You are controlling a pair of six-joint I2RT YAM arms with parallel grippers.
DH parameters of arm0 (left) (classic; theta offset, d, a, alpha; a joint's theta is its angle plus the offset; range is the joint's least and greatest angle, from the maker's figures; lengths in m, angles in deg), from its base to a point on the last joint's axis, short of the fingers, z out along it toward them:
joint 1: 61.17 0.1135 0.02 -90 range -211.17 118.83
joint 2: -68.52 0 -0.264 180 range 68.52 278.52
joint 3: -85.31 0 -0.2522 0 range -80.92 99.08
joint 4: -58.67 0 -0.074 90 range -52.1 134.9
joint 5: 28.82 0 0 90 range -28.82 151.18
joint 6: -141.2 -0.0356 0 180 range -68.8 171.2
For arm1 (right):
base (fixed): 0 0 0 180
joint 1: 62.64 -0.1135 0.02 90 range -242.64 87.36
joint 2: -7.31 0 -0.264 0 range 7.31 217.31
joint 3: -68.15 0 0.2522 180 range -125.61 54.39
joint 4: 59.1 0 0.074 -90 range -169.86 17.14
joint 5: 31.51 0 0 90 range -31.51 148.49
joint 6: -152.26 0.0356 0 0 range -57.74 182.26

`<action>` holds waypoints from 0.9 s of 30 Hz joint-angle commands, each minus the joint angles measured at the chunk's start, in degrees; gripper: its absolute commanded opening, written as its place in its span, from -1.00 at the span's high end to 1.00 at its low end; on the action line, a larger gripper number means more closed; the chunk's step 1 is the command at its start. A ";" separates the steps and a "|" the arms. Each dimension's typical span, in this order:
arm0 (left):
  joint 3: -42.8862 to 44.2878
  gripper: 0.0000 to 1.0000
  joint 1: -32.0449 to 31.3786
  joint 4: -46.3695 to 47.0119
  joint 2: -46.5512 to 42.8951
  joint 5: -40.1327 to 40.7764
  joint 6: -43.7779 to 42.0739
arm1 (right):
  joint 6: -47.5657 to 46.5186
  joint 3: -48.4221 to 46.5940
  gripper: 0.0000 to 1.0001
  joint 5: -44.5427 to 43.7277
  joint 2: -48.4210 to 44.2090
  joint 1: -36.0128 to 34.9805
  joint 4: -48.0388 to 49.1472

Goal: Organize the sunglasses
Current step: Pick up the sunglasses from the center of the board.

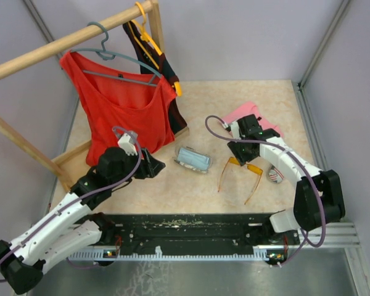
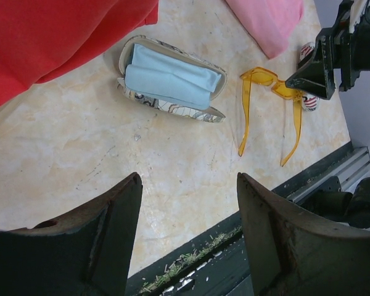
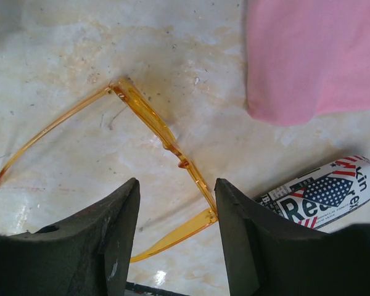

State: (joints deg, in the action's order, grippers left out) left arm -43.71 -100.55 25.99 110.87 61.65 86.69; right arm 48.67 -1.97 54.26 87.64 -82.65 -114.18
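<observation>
At your far left stands a wooden rack [image 1: 24,61]. A red top [image 1: 120,105] hangs from it on a grey hanger [image 1: 111,58], with a dark garment [image 1: 166,74] just behind at its 2 o'clock.

Your left gripper [image 2: 188,185] sits well above the table [image 1: 172,185], below the top's hem. Its fingers are spread wide and carry nothing.

At 3 o'clock from that gripper, close by, lies a patterned case [image 2: 149,102], lid open. A light-blue cloth [image 2: 172,77] lies folded inside it.

At 3 o'clock from the case, near but apart, are the orange sunglasses [image 3: 154,117]. They lie flat on the table with both arms unfolded. The front bar is at the far side and the arms run towards 6 o'clock.

Your right gripper [image 3: 176,191] is over that front bar, fingers released and parted. In the right wrist view the bar runs into the gap between them. You cannot tell from these views whether either finger touches the frame; nothing is clamped.

A pink cloth [image 3: 314,55] lies at 12 o'clock from the sunglasses. A second case [image 3: 324,194], with a flag print, lies closed at their 3 o'clock, partly under your right arm.
</observation>
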 commanded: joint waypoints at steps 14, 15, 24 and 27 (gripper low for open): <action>2.46 -0.38 0.35 1.60 1.38 -0.82 -2.75 | -6.29 -5.03 0.11 6.90 7.46 6.52 -1.76; 2.39 -0.38 0.35 1.60 1.36 -0.82 -2.76 | -6.35 -5.08 0.12 6.87 7.80 6.70 -1.73; 2.50 -0.38 0.35 1.60 1.62 -0.70 -3.00 | -6.13 -5.25 0.27 7.40 10.40 7.62 -0.44; 2.51 -0.38 0.35 1.52 1.70 -0.49 -3.11 | -6.30 -5.34 0.33 7.88 10.84 7.75 -0.22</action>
State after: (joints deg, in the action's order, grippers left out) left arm -43.15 -100.55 26.49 112.50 61.06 84.54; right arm 43.16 -4.94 60.58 98.26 -75.22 -115.97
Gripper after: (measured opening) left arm 0.691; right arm 0.351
